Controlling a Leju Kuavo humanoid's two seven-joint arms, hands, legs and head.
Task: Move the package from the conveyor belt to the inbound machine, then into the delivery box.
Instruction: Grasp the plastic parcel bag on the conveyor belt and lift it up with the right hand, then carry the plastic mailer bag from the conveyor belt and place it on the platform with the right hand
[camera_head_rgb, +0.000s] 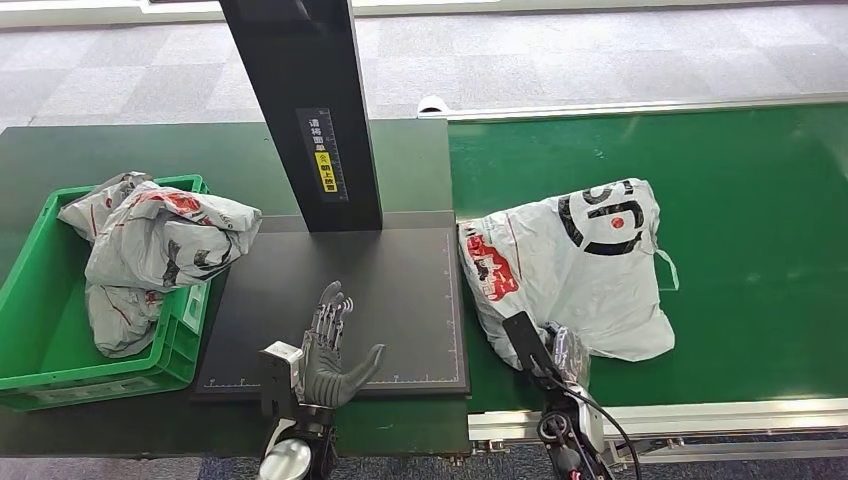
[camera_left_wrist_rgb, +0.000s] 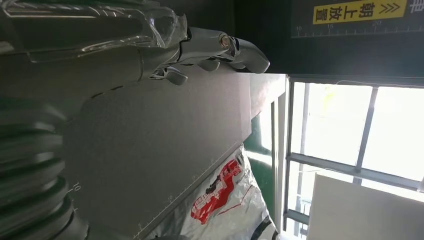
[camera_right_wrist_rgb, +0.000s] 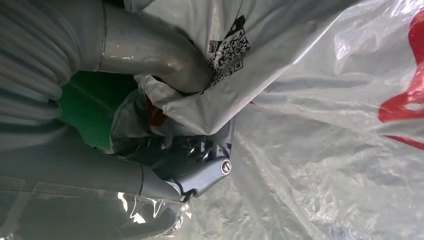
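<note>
A grey plastic package (camera_head_rgb: 575, 265) with red and black print lies on the green conveyor belt (camera_head_rgb: 760, 200), its left edge at the black inbound machine plate (camera_head_rgb: 400, 290). My right hand (camera_head_rgb: 560, 352) grips the package's near edge; in the right wrist view the thumb (camera_right_wrist_rgb: 150, 50) and the fingers (camera_right_wrist_rgb: 200, 170) pinch a fold of the package (camera_right_wrist_rgb: 310, 100). My left hand (camera_head_rgb: 330, 345) hovers over the plate's front with its fingers (camera_left_wrist_rgb: 225, 47) spread and nothing in it. The green delivery box (camera_head_rgb: 30, 290) at the left holds several grey packages (camera_head_rgb: 160, 240).
The machine's black post (camera_head_rgb: 305, 110) rises from the back of the plate and carries a yellow label (camera_left_wrist_rgb: 357, 11). A metal rail (camera_head_rgb: 690, 415) runs along the belt's near edge. The box sits on a dark table (camera_head_rgb: 100, 150).
</note>
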